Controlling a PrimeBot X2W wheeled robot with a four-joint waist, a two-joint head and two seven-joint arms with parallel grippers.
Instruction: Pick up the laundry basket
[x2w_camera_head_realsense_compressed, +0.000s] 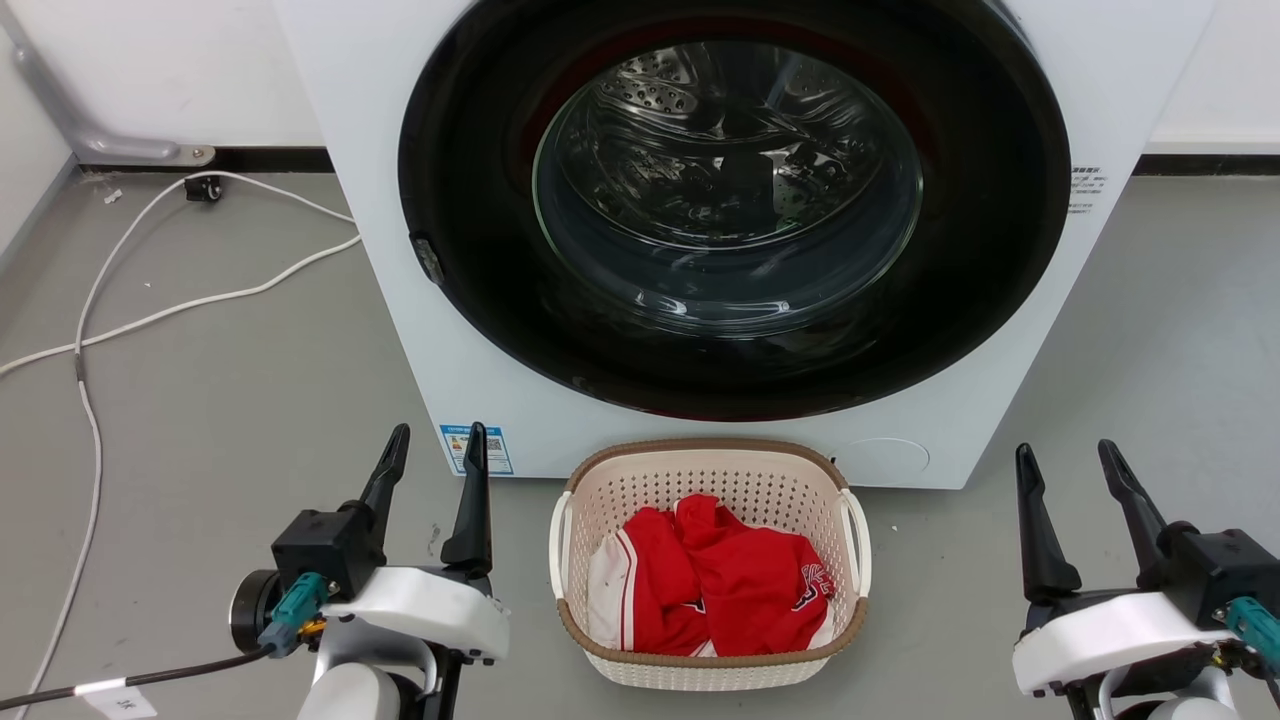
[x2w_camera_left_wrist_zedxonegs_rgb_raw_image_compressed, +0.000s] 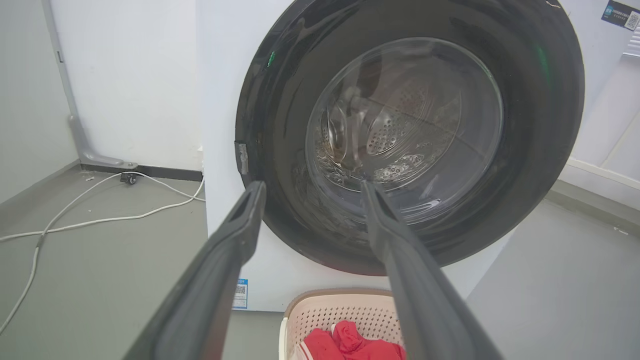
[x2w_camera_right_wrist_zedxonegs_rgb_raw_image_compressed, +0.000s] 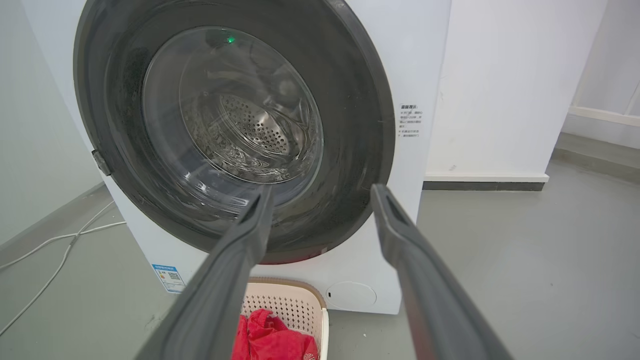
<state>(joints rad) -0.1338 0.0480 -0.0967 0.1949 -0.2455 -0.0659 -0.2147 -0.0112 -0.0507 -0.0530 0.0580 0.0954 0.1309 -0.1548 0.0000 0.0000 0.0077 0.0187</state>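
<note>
The laundry basket (x2w_camera_head_realsense_compressed: 706, 668) sits on the grey floor just in front of the washer, cream-white and perforated with a brown rim and white loop handles on both sides. A red and white garment (x2w_camera_head_realsense_compressed: 720, 580) lies inside it. My left gripper (x2w_camera_head_realsense_compressed: 438, 442) hangs open to the basket's left, well apart from it. My right gripper (x2w_camera_head_realsense_compressed: 1068, 458) is open too, off to the basket's right. The left wrist view catches the basket (x2w_camera_left_wrist_zedxonegs_rgb_raw_image_compressed: 340, 312) low between the left gripper's (x2w_camera_left_wrist_zedxonegs_rgb_raw_image_compressed: 312, 187) fingers; the right wrist view has the basket (x2w_camera_right_wrist_zedxonegs_rgb_raw_image_compressed: 295, 302) beside its gripper's (x2w_camera_right_wrist_zedxonegs_rgb_raw_image_compressed: 322, 192) left finger.
A white front-loading washer (x2w_camera_head_realsense_compressed: 400, 300) with a dark round door (x2w_camera_head_realsense_compressed: 735, 200) stands close behind the basket. A white cable (x2w_camera_head_realsense_compressed: 150, 310) trails over the floor at the left. Grey floor lies to either side of the basket.
</note>
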